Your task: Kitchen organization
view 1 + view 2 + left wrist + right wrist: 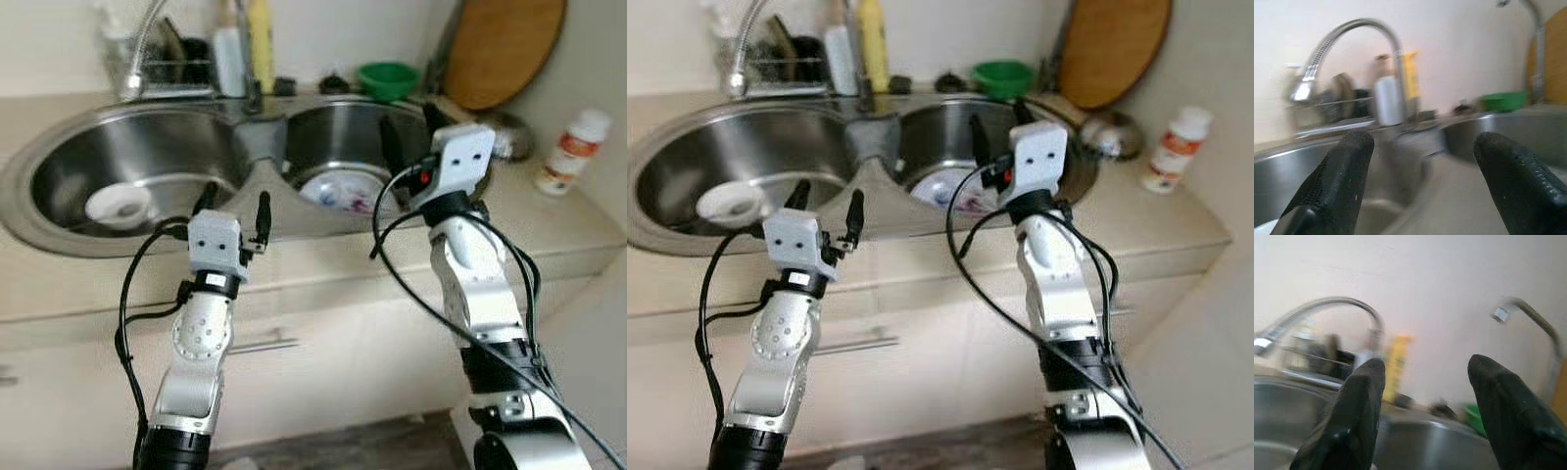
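A double steel sink [257, 147] is set into the beige counter. In the left basin sits a small white dish [118, 206], and a white plate with a coloured pattern [338, 188] lies in the right basin. My left gripper [236, 201] is open and empty. It hovers at the sink's front rim, near the divider between the basins. My right gripper [408, 122] is also open and empty, held above the right basin, just right of the plate. The left wrist view looks between its black fingers [1342, 181] at the faucet [1352, 39].
At the back stand a faucet [147, 49], a dish rack [181, 64], a white bottle [227, 59], a yellow bottle [260, 44] and a green bowl [388, 78]. A round wooden board [505, 44] leans on the wall. A white bottle with an orange label [571, 152] stands at the right.
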{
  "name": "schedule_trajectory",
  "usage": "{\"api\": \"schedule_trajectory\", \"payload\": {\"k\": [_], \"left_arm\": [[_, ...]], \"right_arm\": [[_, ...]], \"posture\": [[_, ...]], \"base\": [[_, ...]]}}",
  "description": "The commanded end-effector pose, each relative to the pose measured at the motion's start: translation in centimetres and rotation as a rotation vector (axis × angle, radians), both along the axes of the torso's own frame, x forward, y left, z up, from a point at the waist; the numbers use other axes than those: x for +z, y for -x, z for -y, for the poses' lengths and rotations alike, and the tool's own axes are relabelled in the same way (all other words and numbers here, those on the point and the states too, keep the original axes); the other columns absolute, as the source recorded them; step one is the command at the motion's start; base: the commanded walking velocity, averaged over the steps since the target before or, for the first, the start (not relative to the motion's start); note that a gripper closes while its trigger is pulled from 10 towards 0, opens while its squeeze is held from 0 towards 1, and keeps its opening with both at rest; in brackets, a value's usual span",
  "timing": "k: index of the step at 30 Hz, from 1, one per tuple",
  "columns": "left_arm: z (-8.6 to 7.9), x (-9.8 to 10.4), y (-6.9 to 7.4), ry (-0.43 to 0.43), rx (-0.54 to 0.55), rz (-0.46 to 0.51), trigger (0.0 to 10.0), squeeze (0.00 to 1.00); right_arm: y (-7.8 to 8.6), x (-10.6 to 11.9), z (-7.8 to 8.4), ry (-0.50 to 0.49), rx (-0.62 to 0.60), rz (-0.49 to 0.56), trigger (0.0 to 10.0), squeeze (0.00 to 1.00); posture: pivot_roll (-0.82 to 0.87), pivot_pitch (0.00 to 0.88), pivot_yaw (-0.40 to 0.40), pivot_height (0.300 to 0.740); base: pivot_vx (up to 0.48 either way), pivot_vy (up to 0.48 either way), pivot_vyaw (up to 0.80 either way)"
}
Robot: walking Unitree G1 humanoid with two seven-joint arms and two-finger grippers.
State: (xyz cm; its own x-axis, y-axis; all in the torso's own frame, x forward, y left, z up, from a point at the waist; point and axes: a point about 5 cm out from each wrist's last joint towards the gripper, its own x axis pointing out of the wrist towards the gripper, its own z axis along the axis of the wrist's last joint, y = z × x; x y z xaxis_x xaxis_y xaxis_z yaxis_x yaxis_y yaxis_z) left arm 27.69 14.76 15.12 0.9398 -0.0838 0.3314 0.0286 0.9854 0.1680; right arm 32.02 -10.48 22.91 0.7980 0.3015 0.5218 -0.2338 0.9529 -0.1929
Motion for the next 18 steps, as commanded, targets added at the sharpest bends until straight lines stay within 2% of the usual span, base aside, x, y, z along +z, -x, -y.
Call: {"api": "schedule_trajectory", "payload": {"k": [1,15,18], "left_arm": [[0.3,0.7,0.1,0.004,-0.01,0.028,10.0,0.0],[0.3,0.8,0.5,-0.008,-0.019,0.031,10.0,0.0],[0.2,0.9,0.6,-0.008,-0.016,0.038,10.0,0.0]], "right_arm": [[0.6,0.2,0.6,0.021,-0.035,0.033,10.0,0.0],[2.2,-1.2,0.7,0.103,-0.067,0.04,10.0,0.0],[2.4,-1.3,0.9,0.114,-0.078,0.04,10.0,0.0]], "posture": [[-0.09,0.0,-0.033,0.74],[-0.09,0.005,-0.032,0.74],[-0.09,0.011,-0.035,0.74]], "base": [[0.0,0.48,0.0],[0.0,0.48,0.0],[0.0,0.214,0.0]]}}
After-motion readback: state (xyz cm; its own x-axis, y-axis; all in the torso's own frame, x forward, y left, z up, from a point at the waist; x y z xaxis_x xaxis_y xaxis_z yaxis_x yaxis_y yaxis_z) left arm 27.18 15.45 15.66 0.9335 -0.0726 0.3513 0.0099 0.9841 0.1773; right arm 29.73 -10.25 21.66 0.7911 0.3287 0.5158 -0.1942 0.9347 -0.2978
